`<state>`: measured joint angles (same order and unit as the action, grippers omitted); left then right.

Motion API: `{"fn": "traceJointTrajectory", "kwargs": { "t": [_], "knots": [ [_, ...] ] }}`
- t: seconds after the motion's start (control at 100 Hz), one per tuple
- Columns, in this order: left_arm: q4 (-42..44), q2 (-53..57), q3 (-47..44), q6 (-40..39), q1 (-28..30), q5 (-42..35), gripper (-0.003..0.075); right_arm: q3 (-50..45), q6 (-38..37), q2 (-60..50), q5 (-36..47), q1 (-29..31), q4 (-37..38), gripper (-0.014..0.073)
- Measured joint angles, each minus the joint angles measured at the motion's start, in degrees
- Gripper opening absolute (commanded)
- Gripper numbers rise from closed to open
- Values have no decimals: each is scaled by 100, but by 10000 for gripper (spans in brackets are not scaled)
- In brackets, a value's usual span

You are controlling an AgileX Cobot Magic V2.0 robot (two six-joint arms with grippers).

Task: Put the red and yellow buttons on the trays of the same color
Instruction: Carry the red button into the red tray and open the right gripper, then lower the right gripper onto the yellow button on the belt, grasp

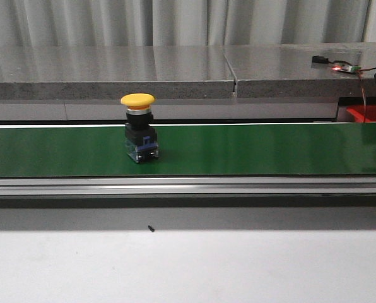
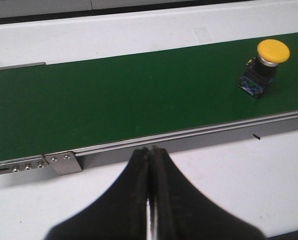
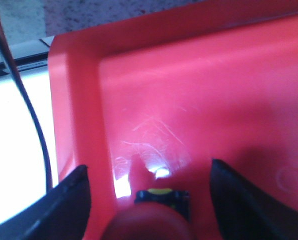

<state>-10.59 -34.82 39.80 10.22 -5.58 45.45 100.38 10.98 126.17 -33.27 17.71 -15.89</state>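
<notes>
right wrist view: my right pincer [image 3: 149,200] hangs low over the red tray [image 3: 199,90], its fingers [image 3: 64,200] spread wide, one at about eight o'clock and one at four. between them, at six o'clock, sits a red button [image 3: 148,222] with a bit of yellow and dark body just beyond its cap. i cannot tell whether either finger touches it; they look apart from it, so i judge it is resting in the tray, near the tray's corner rim.

left wrist view: my left pincer [image 2: 150,200] is closed, fingers pressed together with nothing between them, hanging over the white table near the belt's metal edge. the yellow button [image 2: 269,62] stands upright on the green conveyor belt [image 2: 114,105], out at about two o'clock from the fingertips, well apart.

as i judge it, the red drop is all but done, and the yellow button is next. that calls for my left fingers to open, reach across the belt and close around the button's black body under the cap.

the front view alone shows the yellow button and a corner of the red tray together, the tray at the far right. no yellow tray shows in any view, and only a dark part of my right pincer appears in front, at the right edge.
</notes>
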Motion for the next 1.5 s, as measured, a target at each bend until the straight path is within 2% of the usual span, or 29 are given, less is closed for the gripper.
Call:
{"fn": "traceJointTrajectory", "kwargs": {
  "t": [0.48,0.65,0.88,1.11,1.5],
  "knots": [
    [0,0,0,0,0,0,-19,-116,0,-1029,-16,-151,360,527],
    [0,0,0,0,0,0,-19,-666,-42,-1644,-14,-392,432,527],
    [0,0,0,0,0,0,-19,-1590,-594,-2666,25,-696,768,527],
    [0,0,0,0,0,0,-19,-2181,-1356,-3614,-137,-1200,1397,527],
    [0,0,0,0,0,0,-19,-2664,-1410,-4329,-1301,-2384,1530,527]
  ]
}}
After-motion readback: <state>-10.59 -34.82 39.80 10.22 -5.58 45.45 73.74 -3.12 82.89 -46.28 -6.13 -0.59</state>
